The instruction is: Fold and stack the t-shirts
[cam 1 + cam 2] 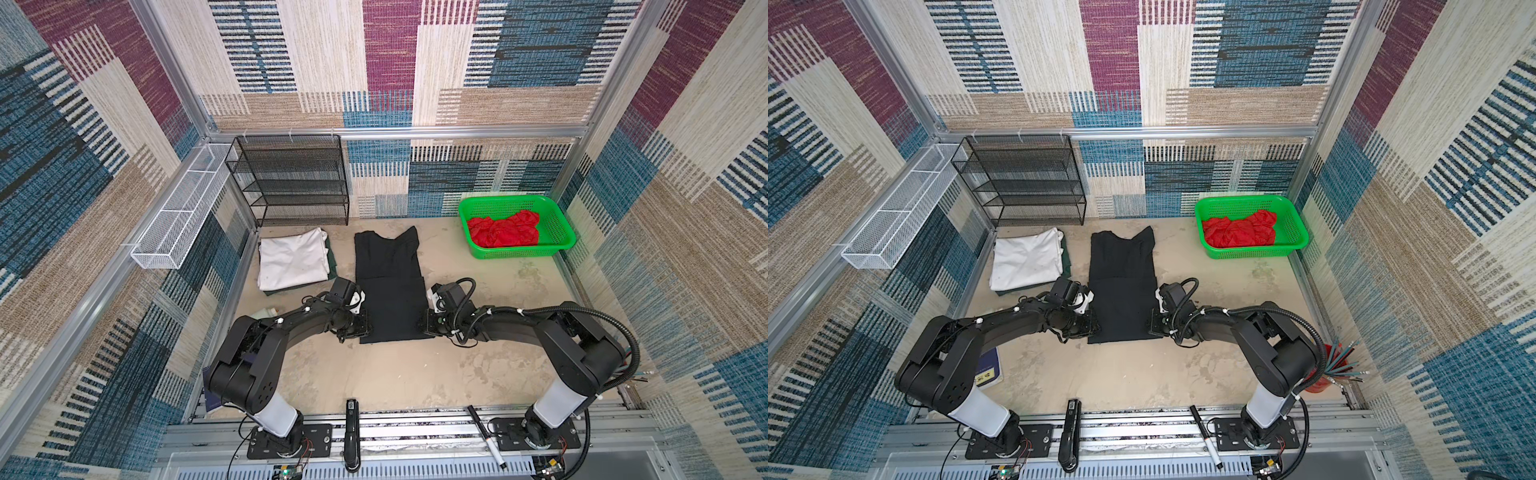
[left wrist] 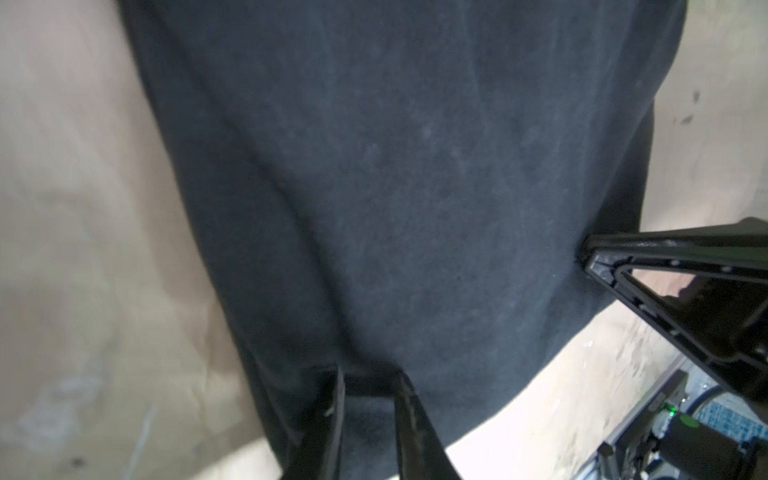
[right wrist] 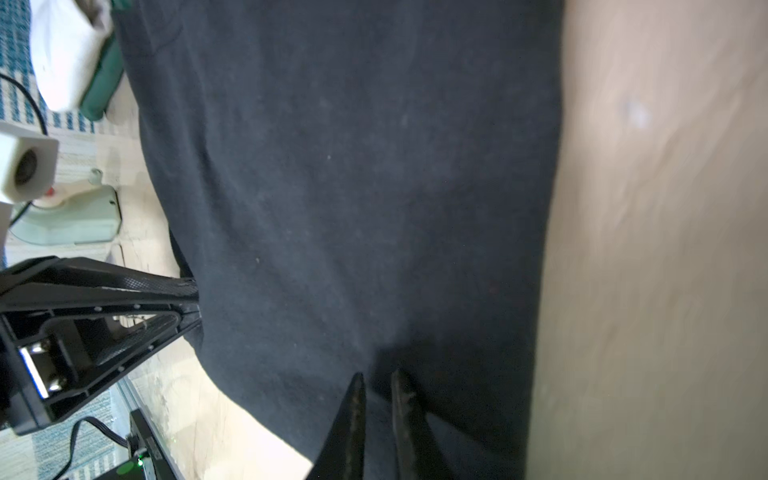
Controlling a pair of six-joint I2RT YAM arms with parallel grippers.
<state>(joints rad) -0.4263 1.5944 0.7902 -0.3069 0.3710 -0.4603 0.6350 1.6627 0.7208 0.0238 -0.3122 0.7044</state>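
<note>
The black t-shirt lies as a long folded strip down the middle of the table. My left gripper stands at its near left edge. Its jaws sit a little apart with the cloth edge between them, and whether they pinch it does not show. My right gripper is at the near right edge, its jaws also a little apart. A folded white t-shirt rests on a dark green one at the back left. The red t-shirt is crumpled in the green basket.
A black wire rack stands against the back wall and a white wire tray hangs on the left wall. A pale green object lies by the left arm. A black stapler and a marker lie on the front rail. A red cup of pencils stands at the near right.
</note>
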